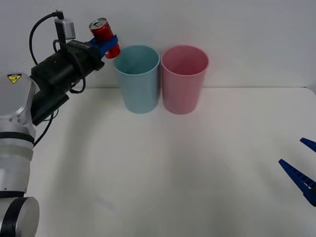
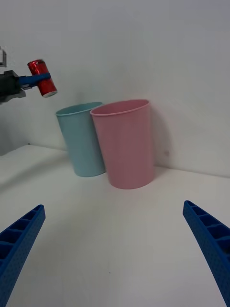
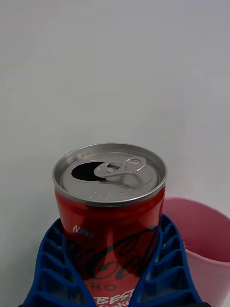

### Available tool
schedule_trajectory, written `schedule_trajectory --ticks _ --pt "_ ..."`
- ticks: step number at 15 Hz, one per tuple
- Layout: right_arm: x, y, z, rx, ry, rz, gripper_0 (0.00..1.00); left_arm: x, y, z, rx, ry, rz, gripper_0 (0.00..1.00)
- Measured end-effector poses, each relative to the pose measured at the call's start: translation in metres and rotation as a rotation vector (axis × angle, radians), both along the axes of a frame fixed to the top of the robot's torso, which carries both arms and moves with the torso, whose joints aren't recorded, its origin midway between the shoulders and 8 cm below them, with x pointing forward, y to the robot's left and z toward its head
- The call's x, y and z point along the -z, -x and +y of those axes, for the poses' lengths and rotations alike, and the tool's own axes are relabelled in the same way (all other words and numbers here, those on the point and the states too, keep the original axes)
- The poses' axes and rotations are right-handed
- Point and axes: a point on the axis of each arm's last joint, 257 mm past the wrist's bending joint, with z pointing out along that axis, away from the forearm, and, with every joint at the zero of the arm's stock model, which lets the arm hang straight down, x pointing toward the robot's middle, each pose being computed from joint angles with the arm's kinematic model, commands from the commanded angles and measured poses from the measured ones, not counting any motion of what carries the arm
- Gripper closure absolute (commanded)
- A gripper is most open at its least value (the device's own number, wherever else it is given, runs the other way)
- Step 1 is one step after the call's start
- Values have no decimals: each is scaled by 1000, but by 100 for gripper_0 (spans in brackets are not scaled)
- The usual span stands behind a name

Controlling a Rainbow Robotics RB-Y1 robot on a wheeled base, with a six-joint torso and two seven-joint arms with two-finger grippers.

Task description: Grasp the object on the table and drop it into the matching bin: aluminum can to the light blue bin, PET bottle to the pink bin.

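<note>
Aluminum can [image 1: 101,30], opened, sits clamped in the left gripper [image 1: 109,47], raised just left of the light blue bin [image 1: 138,79] for dropping; right gripper [image 1: 306,168] waits spread open.

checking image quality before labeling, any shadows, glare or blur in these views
Front view: even soft light, faint shadows under the light blue bin and pink bin on the table. Left wrist view: aluminum can in the left gripper is sharp, mild sheen on its lid, pink bin behind slightly soft. Right wrist view: right gripper fingers close and slightly soft, bins lean from lens distortion.
</note>
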Motion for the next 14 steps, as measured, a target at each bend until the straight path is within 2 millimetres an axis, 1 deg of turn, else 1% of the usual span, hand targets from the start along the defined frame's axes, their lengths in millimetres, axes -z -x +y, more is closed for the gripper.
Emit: schedule_trajectory --ticks 6,8,10,11,12,13,14 --pt "0 0 0 0 0 0 0 2 -47 -36 4 -79 35 100" --pt "0 0 0 0 0 0 0 -1 -54 -42 -5 -89 39 100" --pt "0 0 0 0 0 0 0 1 -56 -48 -10 -100 42 98" --pt "0 0 0 0 0 0 0 2 -56 -51 -10 -99 43 94" --pt "0 0 0 0 0 0 0 4 -56 -54 -10 -99 43 87" --pt "0 0 0 0 0 0 0 4 -56 -55 -10 -97 43 72" --pt "0 0 0 0 0 0 0 4 -56 -56 -10 -97 43 0"
